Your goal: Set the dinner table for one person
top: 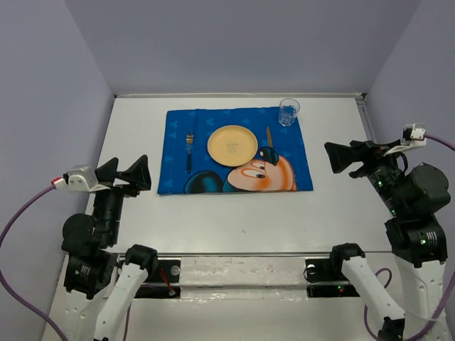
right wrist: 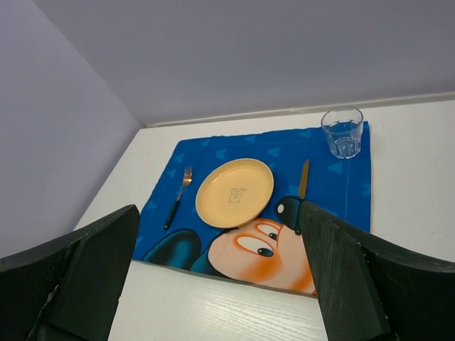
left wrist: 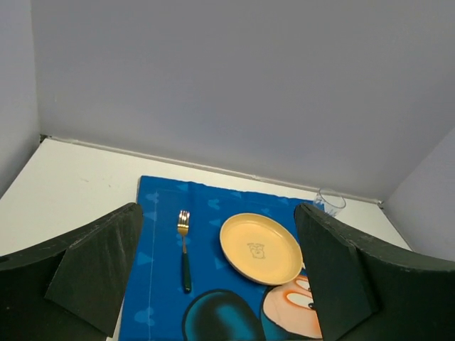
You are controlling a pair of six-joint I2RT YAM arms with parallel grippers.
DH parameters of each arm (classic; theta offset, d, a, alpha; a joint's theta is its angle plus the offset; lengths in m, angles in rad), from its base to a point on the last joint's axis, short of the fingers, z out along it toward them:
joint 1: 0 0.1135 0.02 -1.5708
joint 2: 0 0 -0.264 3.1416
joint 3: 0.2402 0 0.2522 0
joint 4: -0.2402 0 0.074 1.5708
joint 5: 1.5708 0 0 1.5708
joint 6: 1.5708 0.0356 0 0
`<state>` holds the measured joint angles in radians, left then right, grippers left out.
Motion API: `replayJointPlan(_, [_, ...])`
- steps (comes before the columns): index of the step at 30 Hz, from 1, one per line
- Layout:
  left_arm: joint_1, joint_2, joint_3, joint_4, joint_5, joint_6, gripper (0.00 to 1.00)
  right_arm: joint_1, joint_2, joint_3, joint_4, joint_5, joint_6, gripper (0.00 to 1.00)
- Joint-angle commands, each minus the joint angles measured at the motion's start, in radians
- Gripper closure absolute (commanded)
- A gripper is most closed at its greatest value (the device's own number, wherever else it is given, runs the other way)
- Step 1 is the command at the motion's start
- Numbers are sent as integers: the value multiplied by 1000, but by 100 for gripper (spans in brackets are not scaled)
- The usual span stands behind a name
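The worktop point(top: 234, 213), a white matte surface, is seen stretching between pale walls, with both arms mounted at its near edge. A blue cartoon placemat point(top: 302, 153) is laid flat on its far half, roughly centred.

On the placemat a yellow plate point(top: 232, 145) is set. A fork point(top: 189, 150) is laid to the left of the plate, tines pointing away from the arms. A knife point(top: 269, 136) is laid to its right, with the dark handle turned toward the arms. A clear glass point(top: 288, 111) is stood upright at the far right corner of the placemat, just beyond the knife's tip.

The left claw point(top: 122, 172) is held above the worktop, off the placemat's left edge, its fingers spread wide with nothing between them. The right claw point(top: 350, 156) is held off the placemat's right edge, likewise spread wide and gripping nothing. Both claws are seen well apart from plate, cutlery and glass.
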<state>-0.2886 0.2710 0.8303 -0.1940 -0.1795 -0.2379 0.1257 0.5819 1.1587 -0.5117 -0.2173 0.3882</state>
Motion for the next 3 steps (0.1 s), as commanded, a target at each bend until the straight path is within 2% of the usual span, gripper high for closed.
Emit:
replayJointPlan(1, [-3, 0, -19, 87, 51, 15, 1, 6, 19, 30, 68, -4, -11, 0])
replayJointPlan(3, [-4, 10, -34, 97, 58, -3, 1, 6, 32, 32, 78, -19, -6, 0])
